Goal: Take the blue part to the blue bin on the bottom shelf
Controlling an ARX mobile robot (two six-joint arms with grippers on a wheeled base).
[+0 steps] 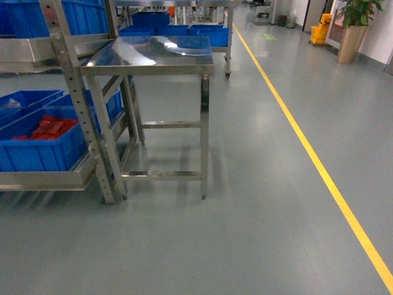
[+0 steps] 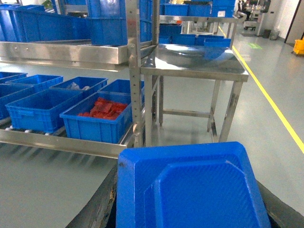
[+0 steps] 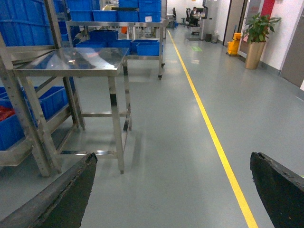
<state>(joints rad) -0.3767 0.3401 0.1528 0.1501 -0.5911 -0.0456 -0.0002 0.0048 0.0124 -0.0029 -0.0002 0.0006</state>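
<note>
In the left wrist view the blue part, a dark-blue boxy block, fills the bottom of the frame. My left gripper is shut on it, with a dark finger showing on each side. Ahead and to the left, on the bottom shelf, a blue bin stands empty beside a like tote holding red sheets. The head view shows that shelf at the left edge and neither gripper. My right gripper hangs open over the bare floor, nothing between its fingers.
A steel table on thin legs stands right of the rack's perforated upright. More blue totes sit on the upper shelf and further back. A yellow floor line runs along the right, with grey floor around it.
</note>
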